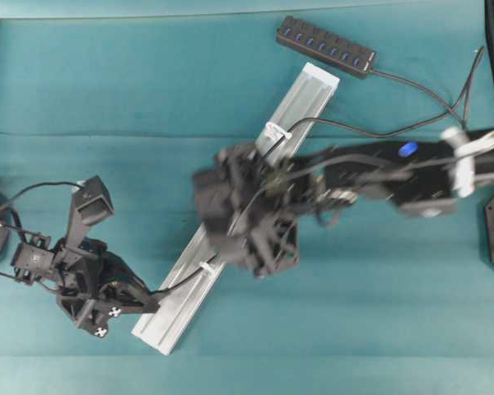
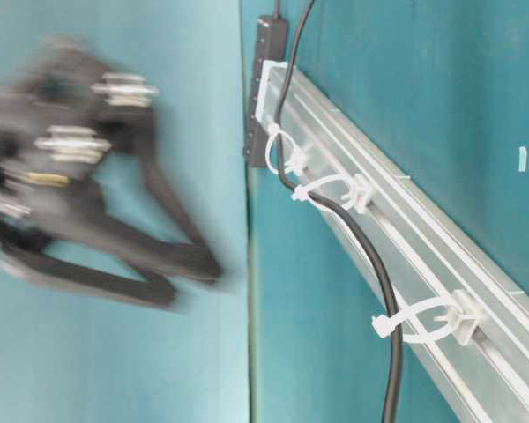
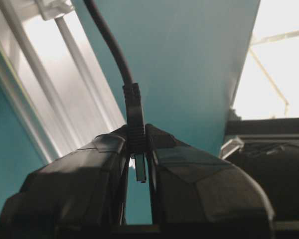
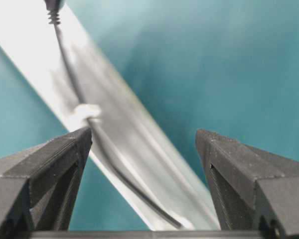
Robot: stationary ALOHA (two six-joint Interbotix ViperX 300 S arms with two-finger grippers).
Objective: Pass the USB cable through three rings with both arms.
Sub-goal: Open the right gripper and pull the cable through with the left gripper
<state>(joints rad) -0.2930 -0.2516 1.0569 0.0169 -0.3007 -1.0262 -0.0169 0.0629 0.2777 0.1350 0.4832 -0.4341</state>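
The black USB cable runs along the silver rail and passes through all three white rings. Past the rail's near end, my left gripper is shut on the cable's plug, whose metal tip pokes out between the fingers. In the overhead view the left gripper sits left of the rail's lower end. My right gripper is open and blurred above the rail's middle, holding nothing. Below it lie the cable and one ring.
The black hub lies beyond the rail's far end, with its cord looping to the right. Teal cloth covers the table. The right arm stretches across from the right edge.
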